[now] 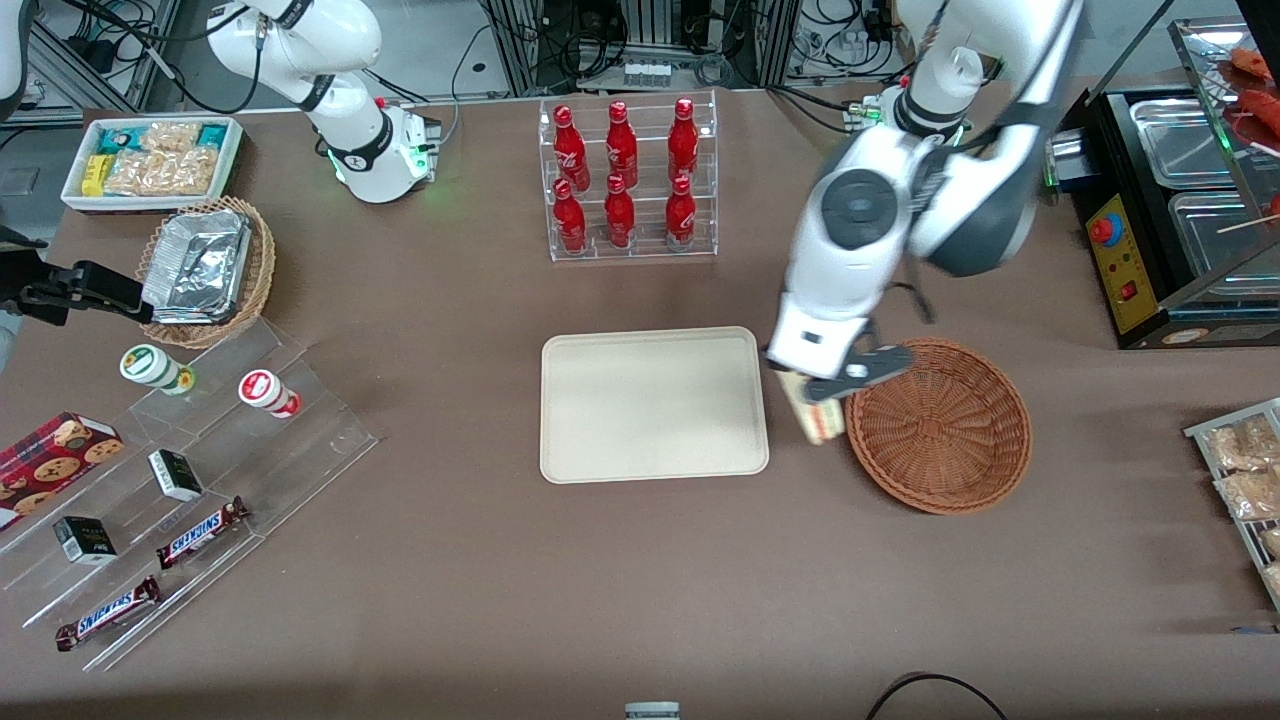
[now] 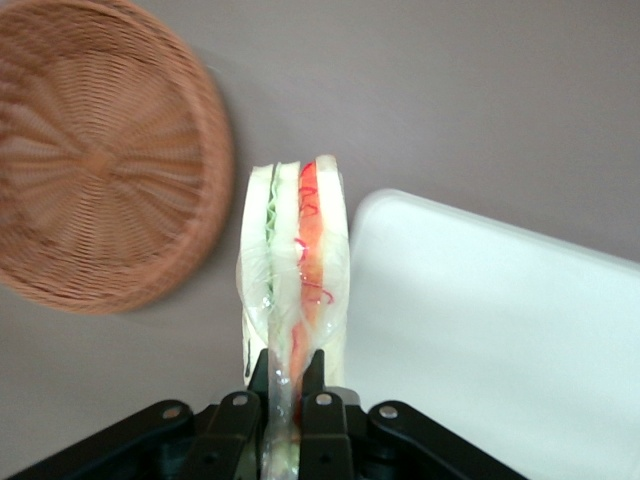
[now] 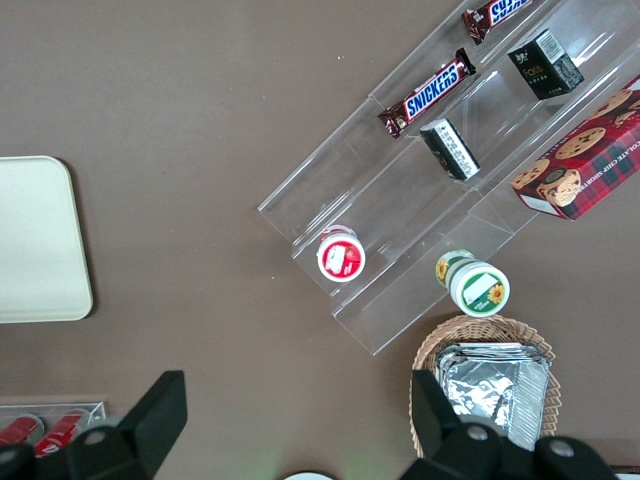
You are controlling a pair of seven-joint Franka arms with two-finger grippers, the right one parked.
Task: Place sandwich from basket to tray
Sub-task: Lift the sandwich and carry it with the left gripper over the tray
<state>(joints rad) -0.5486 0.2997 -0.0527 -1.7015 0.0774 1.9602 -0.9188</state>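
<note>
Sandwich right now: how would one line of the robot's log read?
end effector: shut on sandwich | sandwich: lifted, between basket and tray | basket: empty | tray: bare

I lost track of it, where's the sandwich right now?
The sandwich is held in the gripper, above the table between the basket and the tray.

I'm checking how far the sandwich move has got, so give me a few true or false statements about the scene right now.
1. The left gripper has its jaws shut on the triangular pale-bread sandwich. True.
2. The sandwich lies in the round reddish-brown wicker basket. False: it hangs between basket and tray.
3. The flat cream-white rectangular tray holds nothing. True.
4. The basket sits on the tray. False: they stand apart on the brown table.
</note>
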